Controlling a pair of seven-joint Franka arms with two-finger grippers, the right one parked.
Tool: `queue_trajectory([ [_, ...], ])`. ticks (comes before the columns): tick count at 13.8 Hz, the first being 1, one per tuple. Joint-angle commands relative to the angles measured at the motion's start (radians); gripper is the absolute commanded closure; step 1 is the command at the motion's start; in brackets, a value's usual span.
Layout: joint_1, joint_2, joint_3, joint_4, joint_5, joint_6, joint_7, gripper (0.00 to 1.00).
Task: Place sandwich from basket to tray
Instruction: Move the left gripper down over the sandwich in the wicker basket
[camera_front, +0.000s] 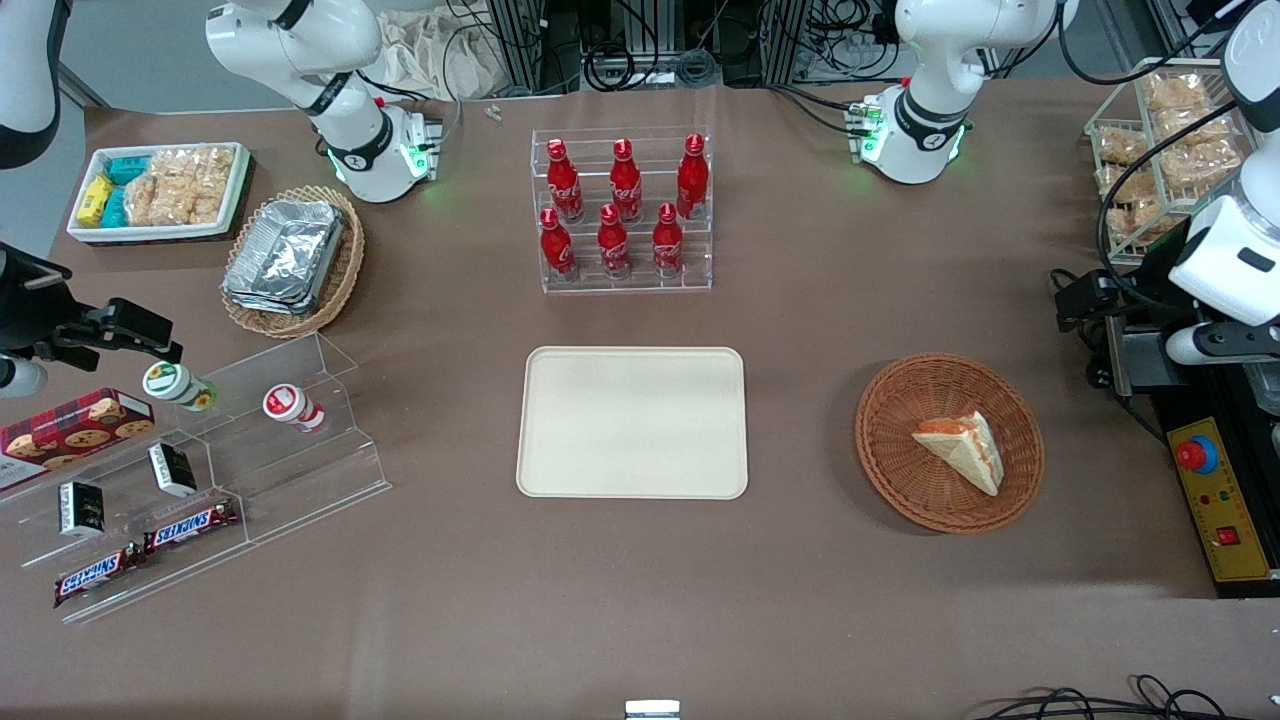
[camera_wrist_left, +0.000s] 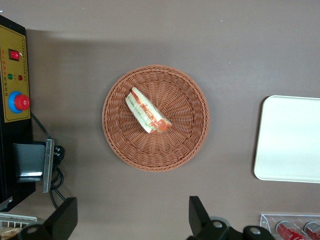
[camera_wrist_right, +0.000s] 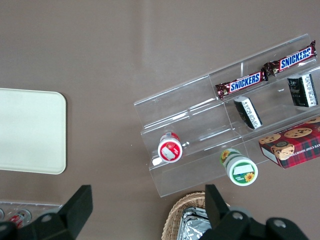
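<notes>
1. Nothing of the task is done yet, by my reading: the sandwich (camera_front: 962, 447) lies in the basket (camera_front: 890, 420), on the half toward 3 o'clock in the front view, and the tray (camera_front: 632, 421) is bare.
2. The gripper (camera_wrist_left: 132, 220) hangs high above the worktop (camera_front: 800, 300), over the basket, its fingers spread wide and holding nothing.
3. Left to do, as I judge it: come down over the sandwich, grip it, lift it, carry it toward the parked arm's end and set it on the tray.
4. Task things: one sandwich, one basket, one tray; the basket stands at 3 o'clock of the tray in the front view, apart from it.
5. Other counts:
   - six red bottles (camera_front: 625, 205) in a clear rack at 12 o'clock of the tray
   - two Snickers bars (camera_front: 150, 550), two small dark packets (camera_front: 125, 488) and two round cups (camera_front: 238, 396) on a clear stepped stand
   - one cookie box (camera_front: 70, 428)
   - one oval basket of foil containers (camera_front: 290, 260)
   - one white bin of snack packets (camera_front: 158, 190)
</notes>
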Motion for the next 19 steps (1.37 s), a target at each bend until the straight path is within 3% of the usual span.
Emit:
queue_trajectory([
  [1,-0.005,0.003,-0.003,0.012,0.021,-0.017,-0.055,0.0],
  [6,-0.012,0.071,-0.007,0.007,0.045,0.017,-0.291,0.0],
  [9,-0.012,0.156,-0.008,-0.011,0.046,0.067,-0.654,0.0],
  [14,-0.008,0.269,-0.002,-0.182,0.048,0.404,-0.933,0.0],
  [17,0.002,0.298,0.001,-0.285,0.049,0.515,-0.954,0.0],
  [19,0.002,0.327,0.015,-0.341,0.089,0.578,-0.955,0.0],
])
